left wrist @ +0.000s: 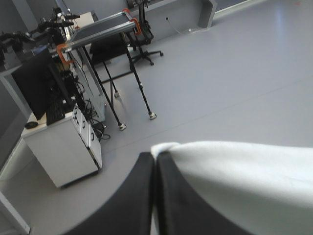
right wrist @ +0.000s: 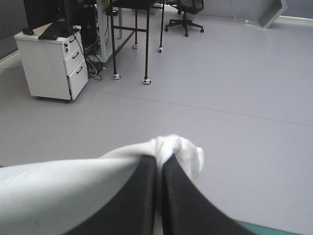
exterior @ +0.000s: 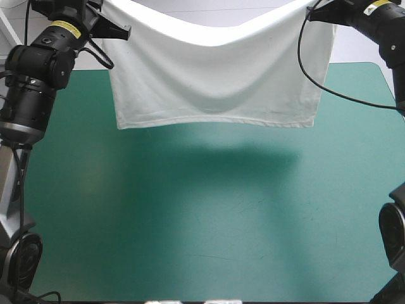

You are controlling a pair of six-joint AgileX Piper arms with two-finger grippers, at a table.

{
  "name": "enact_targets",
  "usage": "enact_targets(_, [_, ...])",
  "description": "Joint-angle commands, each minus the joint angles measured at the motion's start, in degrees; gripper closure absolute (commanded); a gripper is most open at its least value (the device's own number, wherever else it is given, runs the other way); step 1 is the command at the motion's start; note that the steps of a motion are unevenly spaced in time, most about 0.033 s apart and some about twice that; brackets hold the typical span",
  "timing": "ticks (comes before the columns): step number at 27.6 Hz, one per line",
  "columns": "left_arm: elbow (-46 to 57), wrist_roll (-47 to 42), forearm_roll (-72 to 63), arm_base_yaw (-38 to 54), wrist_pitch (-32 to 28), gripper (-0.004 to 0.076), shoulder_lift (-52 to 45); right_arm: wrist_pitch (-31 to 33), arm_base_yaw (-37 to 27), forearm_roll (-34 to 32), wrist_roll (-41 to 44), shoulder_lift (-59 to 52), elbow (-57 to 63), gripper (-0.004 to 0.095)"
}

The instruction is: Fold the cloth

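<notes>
The white T-shirt [exterior: 215, 69] hangs in the air over the far half of the teal-green table [exterior: 202, 215], stretched between both raised arms. Its top edge sags in the middle and its lower hem hangs straight just above the table. My left gripper [left wrist: 155, 159] is shut on the T-shirt's one top corner [left wrist: 234, 171], the cloth spreading off beside its fingers. My right gripper [right wrist: 160, 159] is shut on the other top corner, where the cloth [right wrist: 178, 149] bunches into a small knot at the fingertips. In the high view both grippers lie at or past the top edge.
The T-shirt casts a soft shadow [exterior: 209, 158] on the table under it. The left arm [exterior: 38, 76] rises along the table's left side, and the right arm [exterior: 373, 19] reaches in at the far right corner.
</notes>
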Motion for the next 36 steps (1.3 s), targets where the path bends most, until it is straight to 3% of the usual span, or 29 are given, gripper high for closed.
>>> enact_targets(1, [-2.93,-1.8,0.29,1.43,-12.83,0.0733,0.55,-7.23,-0.62,0.63,-1.57,2.23,-8.14,0.0925])
enact_targets(4, [-6.37,-4.8,0.26,4.06,-14.33,0.0732,4.46,-9.01,-0.62,0.63,-1.57,6.36,-13.59,0.0925])
enact_targets(9, [-9.32,-7.12,-1.48,6.62,-11.66,0.0732,10.37,-9.21,-0.62,0.63,-2.8,10.86,-14.93,0.0925])
enact_targets(19, [-5.67,-4.33,-12.36,6.62,7.02,0.0733,15.17,0.36,-0.62,0.2,-3.91,15.26,-6.59,0.0925])
enact_targets(28, [-5.67,1.4,-21.89,6.62,28.69,0.0733,12.83,7.96,-0.62,-0.34,-5.17,10.78,3.69,0.0925])
enact_targets(32, [-5.09,1.4,-22.0,6.62,35.4,0.0733,11.22,9.47,-0.62,-1.34,-5.35,4.14,15.43,0.0925])
enact_targets(36, [5.5,1.28,-21.75,6.62,40.6,0.0733,6.52,9.07,-0.62,-0.93,-5.99,-4.5,33.63,0.0925])
